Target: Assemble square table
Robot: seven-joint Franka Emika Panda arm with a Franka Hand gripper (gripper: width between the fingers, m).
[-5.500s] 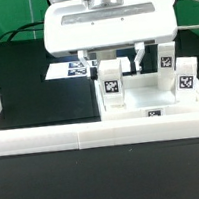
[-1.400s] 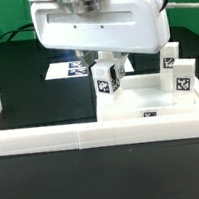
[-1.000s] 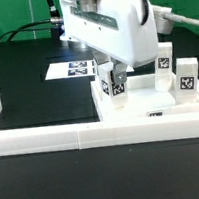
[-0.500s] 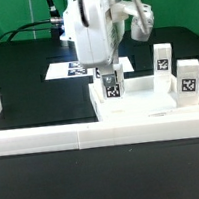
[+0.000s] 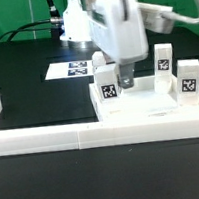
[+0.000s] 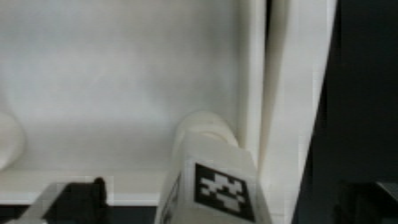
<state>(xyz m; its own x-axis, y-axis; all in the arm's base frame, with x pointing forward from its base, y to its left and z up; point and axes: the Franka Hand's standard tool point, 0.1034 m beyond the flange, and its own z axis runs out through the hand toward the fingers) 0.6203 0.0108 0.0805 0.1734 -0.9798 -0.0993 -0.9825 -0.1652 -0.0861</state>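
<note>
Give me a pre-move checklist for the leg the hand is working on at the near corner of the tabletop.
1. Leg standing upright on the tabletop: ok.
2. Hand closed on that leg: no, it is open; the exterior view shows it close beside the leg, and the wrist view shows only the fingertips.
3. Leg fully seated: cannot tell.
4. Other three visible legs upright, apart from the hand: ok.
5. Tabletop against the border wall: ok.
6. Fourth leg located: ok; partly hidden behind the leg at the hand.

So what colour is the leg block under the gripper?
White leg block with a black-and-white tag; exterior view shows it best.
</note>
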